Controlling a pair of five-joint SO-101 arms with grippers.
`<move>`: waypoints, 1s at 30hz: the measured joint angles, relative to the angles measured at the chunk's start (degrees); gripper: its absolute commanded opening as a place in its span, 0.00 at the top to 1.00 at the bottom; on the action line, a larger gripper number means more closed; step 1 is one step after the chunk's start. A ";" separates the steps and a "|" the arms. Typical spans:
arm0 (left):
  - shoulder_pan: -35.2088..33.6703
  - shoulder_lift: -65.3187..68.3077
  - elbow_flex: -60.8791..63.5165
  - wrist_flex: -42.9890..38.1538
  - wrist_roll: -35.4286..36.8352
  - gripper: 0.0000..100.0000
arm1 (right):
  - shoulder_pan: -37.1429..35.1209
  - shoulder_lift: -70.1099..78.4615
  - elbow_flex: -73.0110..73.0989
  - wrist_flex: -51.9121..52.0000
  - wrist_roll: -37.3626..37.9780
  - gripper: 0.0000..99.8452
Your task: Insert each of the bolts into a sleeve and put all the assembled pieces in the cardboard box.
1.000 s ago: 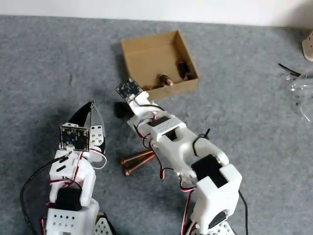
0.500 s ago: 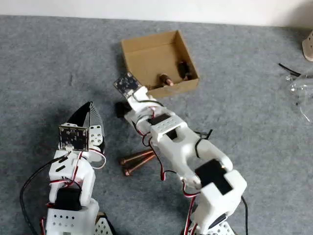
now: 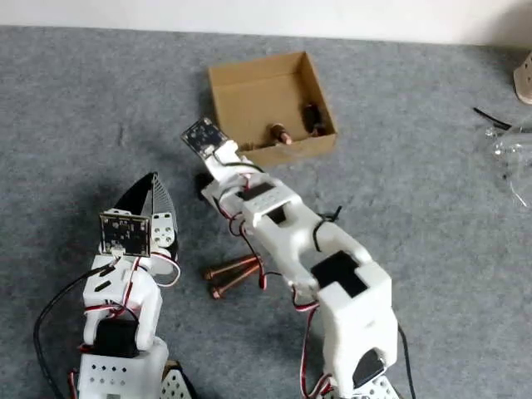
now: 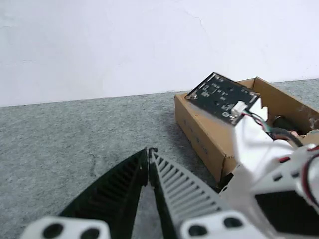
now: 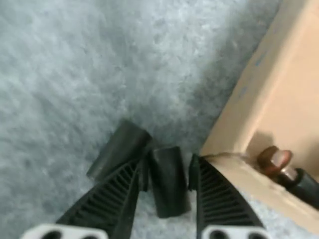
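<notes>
Black cylindrical sleeve [image 5: 168, 186] is bracketed by the released right pincer [image 5: 167, 160], evidently for grasping, beside the brown cardboard box [image 5: 279, 74]; the left pincer [image 4: 148, 152] is clenched, empty.

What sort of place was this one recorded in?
Most likely a robot workbench in a lab or hobby room: a grey felt-like mat as the work surface, a plain white wall behind it, and a cardboard box and copper bolts set out as parts.
</notes>
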 measured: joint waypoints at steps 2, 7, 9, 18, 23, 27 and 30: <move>0.00 0.00 0.00 0.00 0.00 0.97 | 0.00 0.44 -0.97 1.93 0.00 0.87; 0.00 0.00 0.00 0.00 0.00 0.97 | 0.00 0.53 -1.58 3.08 0.00 0.87; 0.00 0.00 0.00 0.00 0.00 0.97 | 0.00 0.53 -1.58 3.08 0.00 0.87; 0.00 0.00 0.00 0.00 0.00 0.97 | 0.09 0.53 -1.58 3.08 0.00 1.00; 0.00 0.00 0.00 0.00 0.00 0.97 | 0.35 0.53 -1.67 3.96 0.00 0.99; 0.00 0.00 0.00 0.00 0.00 0.97 | 0.35 0.44 -2.55 6.68 0.00 0.99; 0.00 0.00 0.00 0.00 0.00 0.97 | 0.35 0.44 -2.81 8.18 0.00 0.99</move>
